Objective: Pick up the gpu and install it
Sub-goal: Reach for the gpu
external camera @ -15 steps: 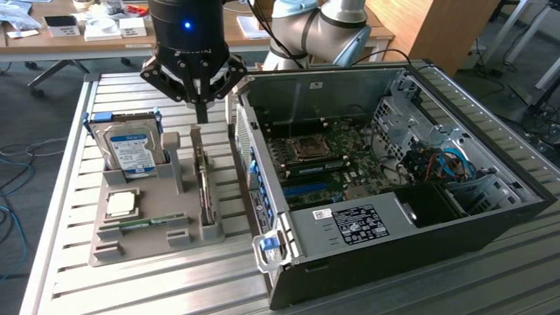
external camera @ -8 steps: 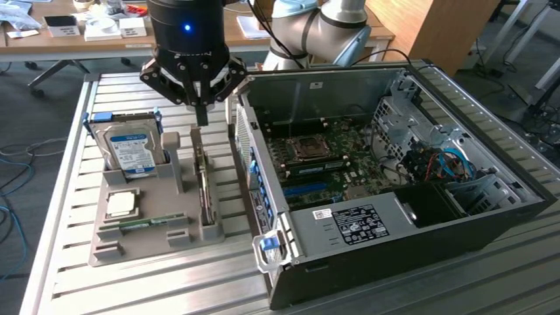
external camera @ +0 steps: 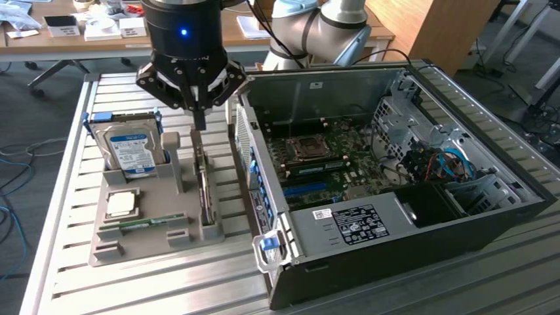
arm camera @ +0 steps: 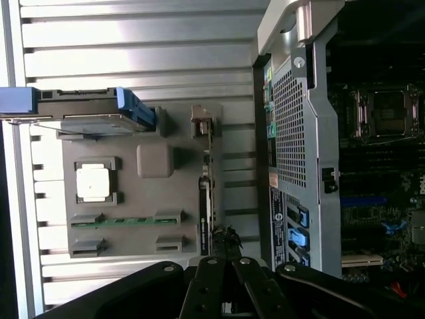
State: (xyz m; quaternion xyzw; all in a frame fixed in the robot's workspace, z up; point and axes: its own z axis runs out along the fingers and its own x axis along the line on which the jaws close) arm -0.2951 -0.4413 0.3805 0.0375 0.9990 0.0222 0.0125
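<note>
The fingers (external camera: 199,118) are closed together, tips just over the upright gpu (external camera: 206,190). The wrist view gives its thin top edge, the exterior view a narrow side too.

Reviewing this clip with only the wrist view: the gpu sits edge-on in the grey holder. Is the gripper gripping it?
Observer: Seemingly not. In the exterior view the gripper hangs shut, tips just above the gpu at its bracket end; the card stands in the holder.
Operator: What lies in the case beyond the motherboard?
Observer: A power supply with a white label, and blue cables toward the exterior view's right.
Operator: And the hard drive?
Observer: It stands upright, its blue label facing the exterior camera.
</note>
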